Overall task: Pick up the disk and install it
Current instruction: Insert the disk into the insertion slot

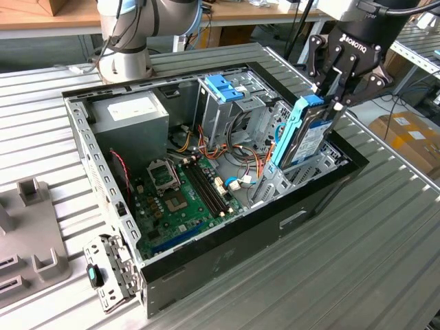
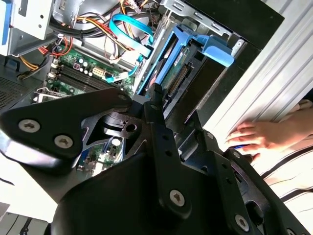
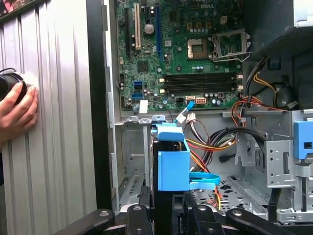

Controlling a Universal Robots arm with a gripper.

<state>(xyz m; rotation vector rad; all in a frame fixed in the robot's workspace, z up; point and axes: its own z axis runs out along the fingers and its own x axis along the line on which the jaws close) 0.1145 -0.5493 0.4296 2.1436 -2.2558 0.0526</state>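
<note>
Disk (image 1: 307,137) sits clamped on edge in the end effector (image 1: 333,103) at right of frame — best held square to the drive bay (image 1: 273,184).

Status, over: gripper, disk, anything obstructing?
Gripper shut on silver hard disk in light-blue plastic carrier. Disk upright, lower end inside open black computer case. Person's hand on ribbed metal table beside it.

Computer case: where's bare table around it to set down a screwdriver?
Bare ribbed table lies along the black wall of the case, and a narrower strip between it and the grey fixture. Inside is crowded: motherboard, cables, and the gripper clamping the disk. A hand rests on that table.
</note>
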